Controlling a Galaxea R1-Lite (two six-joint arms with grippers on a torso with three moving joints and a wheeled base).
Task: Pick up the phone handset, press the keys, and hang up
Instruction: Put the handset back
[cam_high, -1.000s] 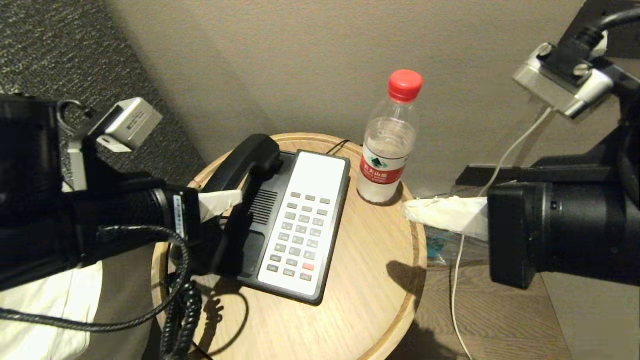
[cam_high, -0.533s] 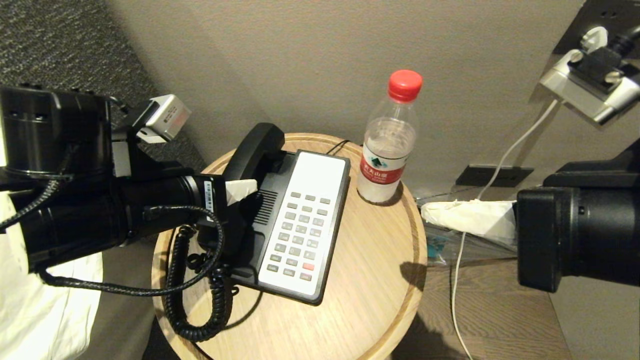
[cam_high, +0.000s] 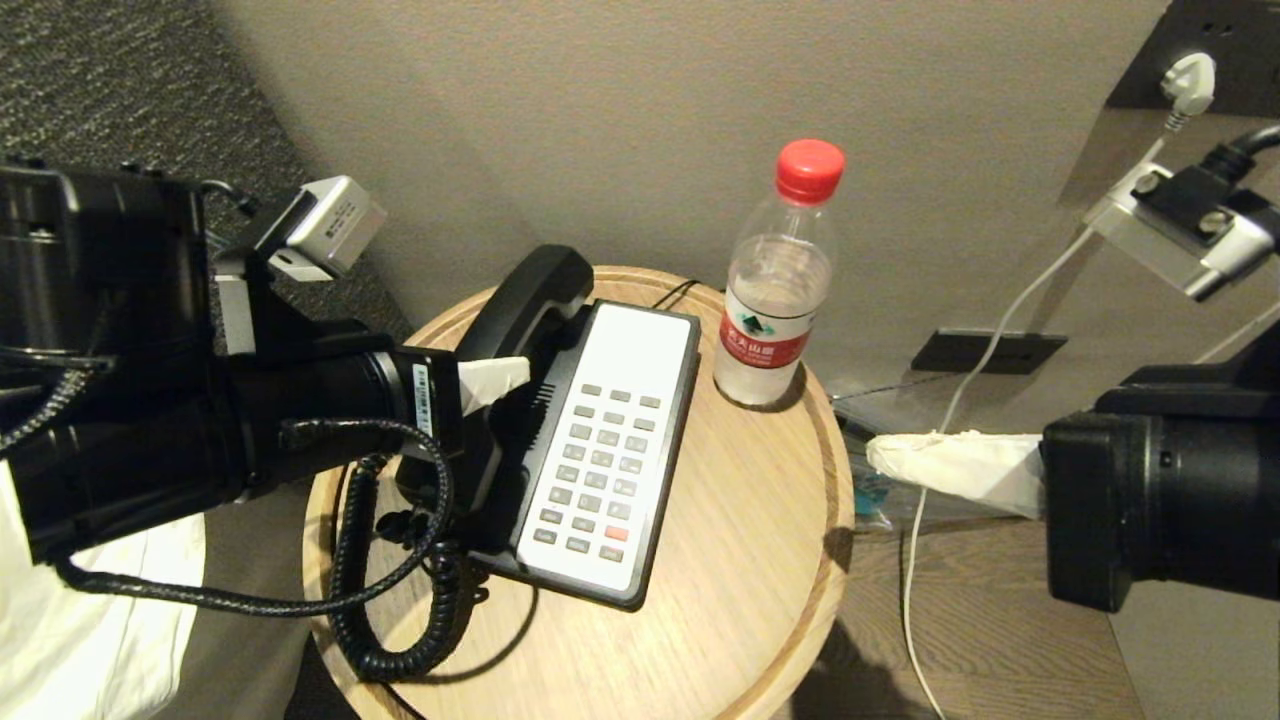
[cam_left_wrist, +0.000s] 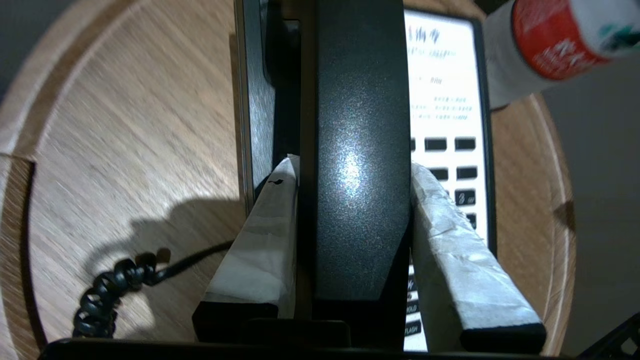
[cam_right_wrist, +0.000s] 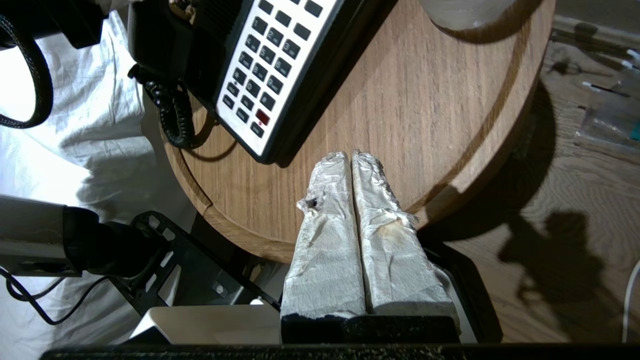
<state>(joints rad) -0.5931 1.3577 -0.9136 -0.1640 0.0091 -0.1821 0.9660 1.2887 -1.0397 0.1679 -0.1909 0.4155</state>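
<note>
The round table (cam_high: 760, 560) carries the phone base (cam_high: 610, 440) with a bottle (cam_high: 775, 290) beside it. The left gripper (cam_left_wrist: 350, 225) clamps the handset (cam_left_wrist: 357, 150) across its middle, over the cradle side of the base. To seat it well, align both ends with the cradle and lower squarely, leaving the coiled cord (cam_high: 390, 610) slack. The right gripper (cam_right_wrist: 350, 165), fingers pressed together and empty, hangs past the table edge.

Left end effector (cam_left_wrist: 352, 175) clamped on phone handset (cam_left_wrist: 357, 150) — over phone base (cam_left_wrist: 450, 125), wooden table (cam_left_wrist: 140, 125)
</note>
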